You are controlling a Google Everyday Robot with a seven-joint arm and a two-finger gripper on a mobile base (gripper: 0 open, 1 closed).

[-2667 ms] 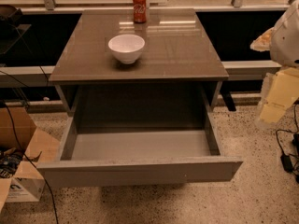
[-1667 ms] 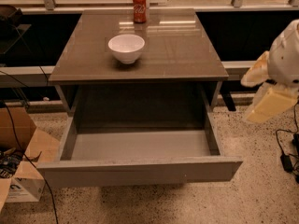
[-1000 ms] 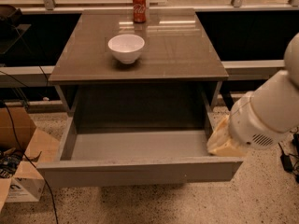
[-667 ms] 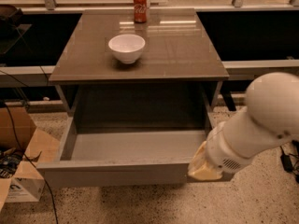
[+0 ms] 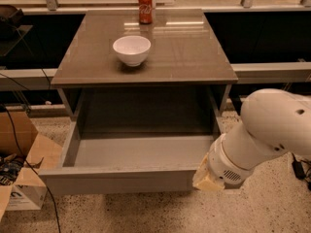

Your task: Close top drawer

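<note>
at the far left an opened cardboard box (image 5: 29, 174) sits on the speckled floor (image 5: 146, 212). just beside it, the top drawer (image 5: 121, 179) stands pulled well out from under the brown tabletop (image 5: 189, 52), its long grey front panel facing the camera. on the tabletop a white bowl (image 5: 131, 50) rests left of centre, and a red can (image 5: 145, 7) stands upright behind it at the back edge. further right, the gripper (image 5: 208, 179) sits at the right end of the drawer's front panel, covering that corner; whether it touches the panel, and how wide its grasp is set, cannot be told. the bulky white arm (image 5: 265, 130) reaches in from the right edge.
</note>
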